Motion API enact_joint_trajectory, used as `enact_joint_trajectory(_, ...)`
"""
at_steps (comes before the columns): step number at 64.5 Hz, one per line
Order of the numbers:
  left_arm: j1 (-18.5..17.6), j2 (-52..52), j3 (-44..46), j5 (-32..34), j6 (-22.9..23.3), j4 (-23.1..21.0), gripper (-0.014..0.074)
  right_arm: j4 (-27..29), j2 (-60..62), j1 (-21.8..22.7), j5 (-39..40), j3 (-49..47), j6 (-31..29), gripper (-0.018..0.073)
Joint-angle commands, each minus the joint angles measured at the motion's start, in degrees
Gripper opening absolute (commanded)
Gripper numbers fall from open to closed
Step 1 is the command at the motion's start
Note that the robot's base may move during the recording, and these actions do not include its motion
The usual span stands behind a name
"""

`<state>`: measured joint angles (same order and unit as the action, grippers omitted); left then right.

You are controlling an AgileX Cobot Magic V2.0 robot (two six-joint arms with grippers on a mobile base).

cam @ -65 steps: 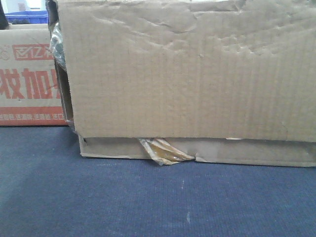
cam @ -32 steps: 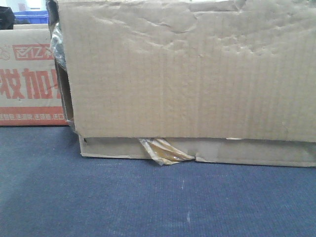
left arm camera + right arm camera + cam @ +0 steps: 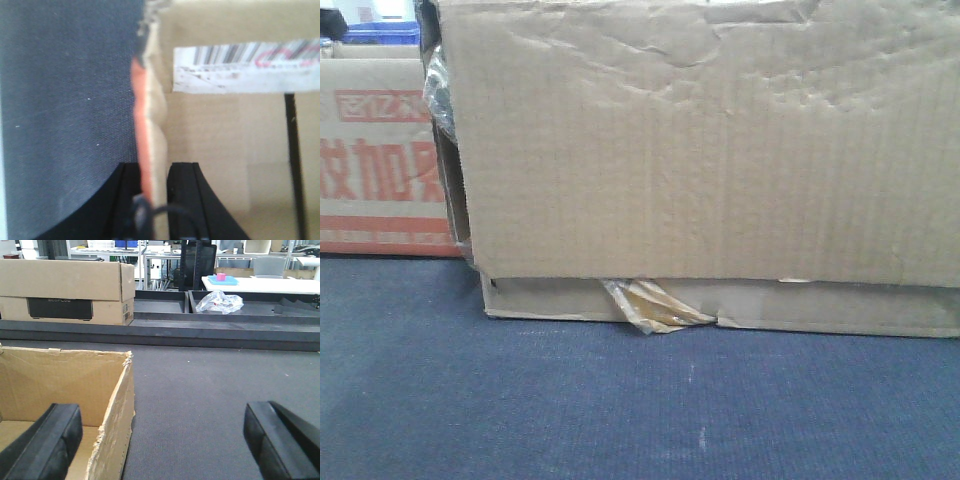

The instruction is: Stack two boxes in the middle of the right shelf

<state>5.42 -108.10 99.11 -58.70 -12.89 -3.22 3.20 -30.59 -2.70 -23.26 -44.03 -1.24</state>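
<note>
Left wrist view: my left fingers (image 3: 182,195) are clamped on the upright wall of the printed box (image 3: 152,115), orange print outside, barcode label (image 3: 240,70) inside. Pinching the rim is probably the only hold on something this wide. Right fingers (image 3: 50,440) are spread wide and grip nothing. They straddle the opposite side wall of the printed box (image 3: 65,375), I take it, one inside and one out over the surface (image 3: 200,390), likely lining up the same rim pinch. Front view shows both boxes flat on the surface, printed one behind left, tape (image 3: 655,305) peeling low. Shelving shows in the background of the right wrist view, but both boxes are still on the surface, so I judge nothing stacked yet.
</note>
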Motion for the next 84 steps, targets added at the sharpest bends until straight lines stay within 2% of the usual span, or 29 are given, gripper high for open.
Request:
enact_joint_trajectory(1,0.8,3.3,0.6,-0.3,2.0,0.9,-0.0111,-0.4,-0.2,-0.2,0.6,-0.3,0.0,0.0558)
enact_joint_trajectory(9,1.5,7.8,0.6,-0.3,3.1,3.5,-0.0111,-0.4,-0.2,-0.3,0.5,-0.3,0.0,0.0558)
enact_joint_trajectory(23,2.4,16.5,2.9,-0.3,5.0,4.1,-0.0111,-0.4,-0.2,-0.4,0.5,-0.3,0.0,0.0558)
enact_joint_trajectory(30,2.2,20.2,6.6,-0.3,7.4,3.2,-0.0111,-0.4,-0.2,-0.4,0.5,-0.3,0.0,0.0558)
enact_joint_trajectory(38,0.8,23.4,12.8,-0.7,9.1,-0.5,-0.0111,-0.4,-0.2,-0.4,0.5,-0.3,0.0,0.0558)
enact_joint_trajectory(47,-5.2,24.0,20.1,-1.1,11.9,-2.9,-0.0111,-0.4,-0.2,-0.4,0.5,-0.3,0.0,0.0558)
enact_joint_trajectory(60,-19.6,23.3,22.2,1.4,17.6,-2.5,-0.0111,-0.4,-0.2,-0.4,0.5,-0.3,0.0,0.0558)
enact_joint_trajectory(69,-27.5,18.5,22.2,2.1,19.6,-0.9,-0.0111,-0.4,-0.2,-0.4,0.5,-0.3,0.0,0.0558)
enact_joint_trajectory(76,-30.3,13.9,22.2,2.1,21.2,-0.5,-0.0111,-0.4,-0.2,-0.4,0.5,-0.3,0.0,0.0558)
enact_joint_trajectory(84,-30.8,8.7,22.2,2.2,23.3,-0.4,-0.0111,-0.4,-0.2,-0.4,0.5,-0.3,0.0,0.0558)
